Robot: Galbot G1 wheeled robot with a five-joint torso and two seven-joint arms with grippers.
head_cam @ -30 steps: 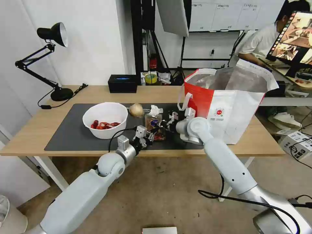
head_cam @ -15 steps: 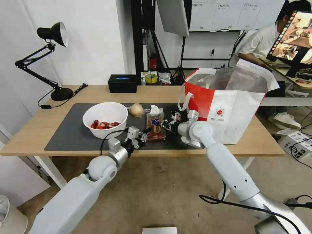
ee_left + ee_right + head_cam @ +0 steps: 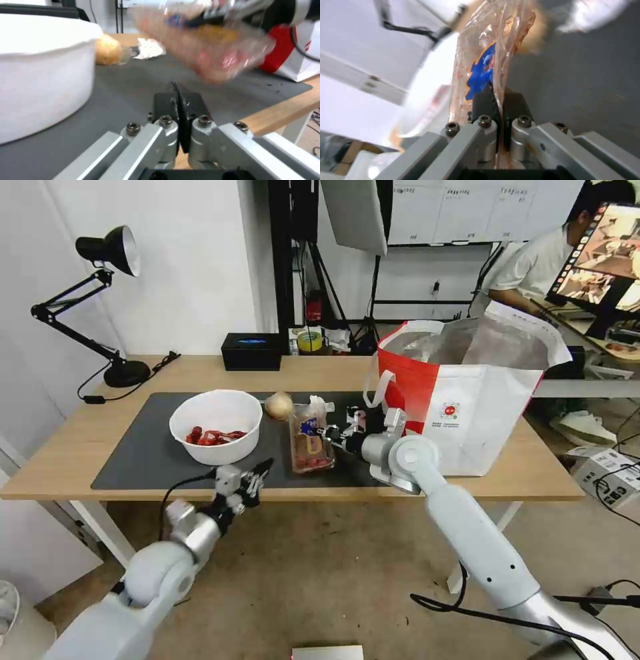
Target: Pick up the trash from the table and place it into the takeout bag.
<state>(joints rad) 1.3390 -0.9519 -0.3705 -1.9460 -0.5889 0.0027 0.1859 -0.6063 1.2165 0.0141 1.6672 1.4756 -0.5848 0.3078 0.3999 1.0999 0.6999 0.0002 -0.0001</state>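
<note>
My right gripper [image 3: 325, 433] is shut on the edge of the clear plastic hinged tray [image 3: 310, 445] with red bits, holding it tilted just above the dark mat; the right wrist view shows the fingers [image 3: 483, 100] pinching the tray [image 3: 486, 50]. The left gripper [image 3: 259, 475] is shut on nothing, at the table's [image 3: 167, 373] front edge, in front of the white bowl [image 3: 217, 432] with red scraps. Behind the tray lie the tan ball [image 3: 280, 405] and the crumpled tissue [image 3: 319, 403]. The red-and-white takeout bag [image 3: 467, 400] stands open to the right.
A black tissue box [image 3: 251, 351] and a black desk lamp [image 3: 110, 313] stand at the table's back. The left wrist view shows the bowl wall [image 3: 40, 75] close by, the ball [image 3: 107, 52], the tissue [image 3: 150, 48] and the raised tray [image 3: 213, 45].
The left arm has drawn back from the tray toward the table's front edge. The right gripper has raised and tilted the tray, shifting it slightly left.
</note>
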